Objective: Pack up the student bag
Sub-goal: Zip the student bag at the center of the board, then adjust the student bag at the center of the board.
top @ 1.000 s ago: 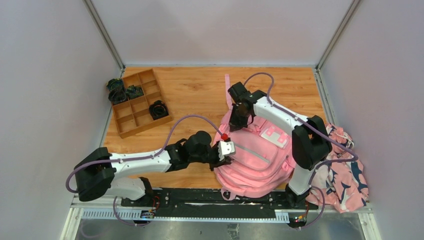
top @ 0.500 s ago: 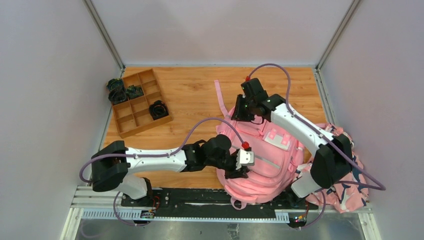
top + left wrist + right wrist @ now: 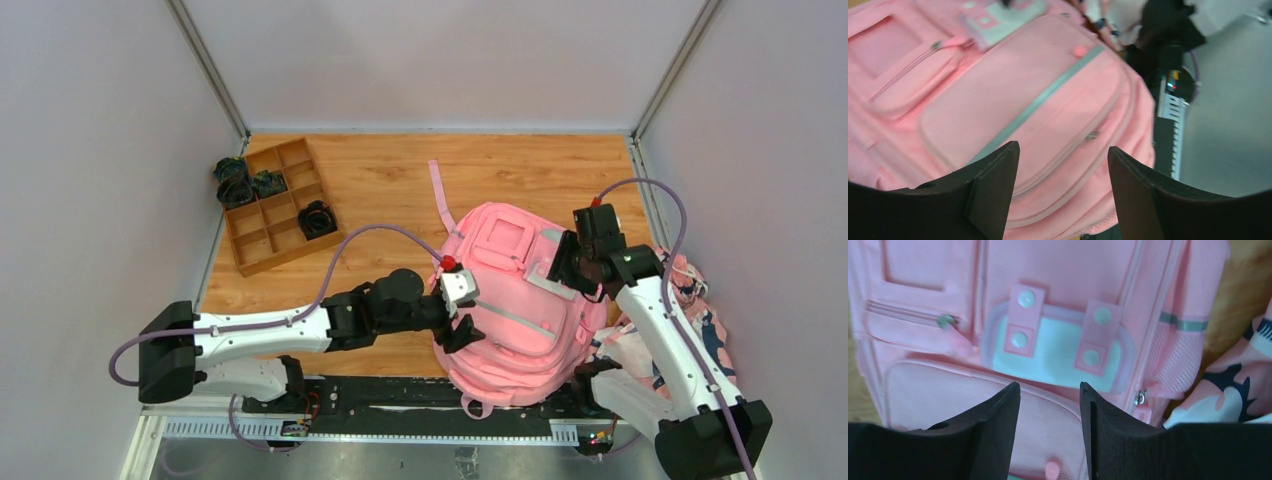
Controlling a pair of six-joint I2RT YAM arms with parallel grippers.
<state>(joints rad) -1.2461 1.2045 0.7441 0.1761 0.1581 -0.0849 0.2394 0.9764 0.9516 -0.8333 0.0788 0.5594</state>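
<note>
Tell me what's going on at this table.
Two robot arms are working over the pink student bag, which lies front-up on the wooden table. The left gripper and right gripper both hang open over it, holding nothing; the right one is near the white patch. A patterned cloth bundle lies beside the bag, and a wooden tray sits far left.

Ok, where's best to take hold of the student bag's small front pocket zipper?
Probably the pink pull tab at the zip's end, pinched by the right hand from straight above: the student bag lies flat, front up, and the tab lies loose on the fabric.
</note>
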